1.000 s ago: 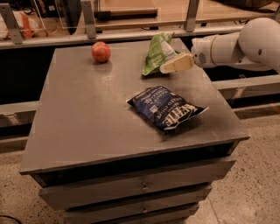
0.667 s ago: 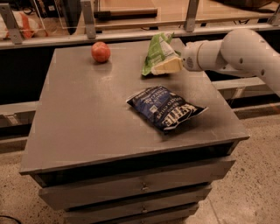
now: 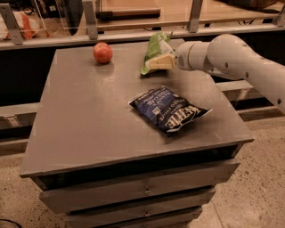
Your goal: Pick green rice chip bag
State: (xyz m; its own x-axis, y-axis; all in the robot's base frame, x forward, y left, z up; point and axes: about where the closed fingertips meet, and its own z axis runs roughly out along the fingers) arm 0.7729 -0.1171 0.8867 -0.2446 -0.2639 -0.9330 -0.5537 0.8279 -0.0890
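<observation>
The camera view looks down at a slant on a grey bench (image 3: 84, 111) with a flat top and shallow drawers (image 3: 133, 191) stacked in its front. It stands on a speckled floor (image 3: 254, 196).

The green rice chip bag (image 3: 155, 48) is at the far edge of the bench, right of the middle. It is a light-green crinkled pack standing tilted, with its top toward the back rail and its lower tip down on the bench top.

The hand (image 3: 159, 63) comes in from the right, at the end of a thick white arm (image 3: 231, 55) that crosses the bench's far right corner. Its pale cream tip lies against the lower right side of the green bag and touches it. Whether it has closed on the bag or only rests against it cannot be told (the bag's folds and the hand overlap there).

A dark blue Kettle chip bag (image 3: 168, 109) lies flat on the bench nearer the camera. It sits right of centre and slants, with its lettering toward the right front corner. It is apart from both the green bag and the hand.

A red apple (image 3: 103, 52) sits near the far edge, left of the green bag and well apart from it.

Behind the bench runs a low rail with upright metal posts (image 3: 89, 18), and past it a light wooden surface (image 3: 133, 10).
</observation>
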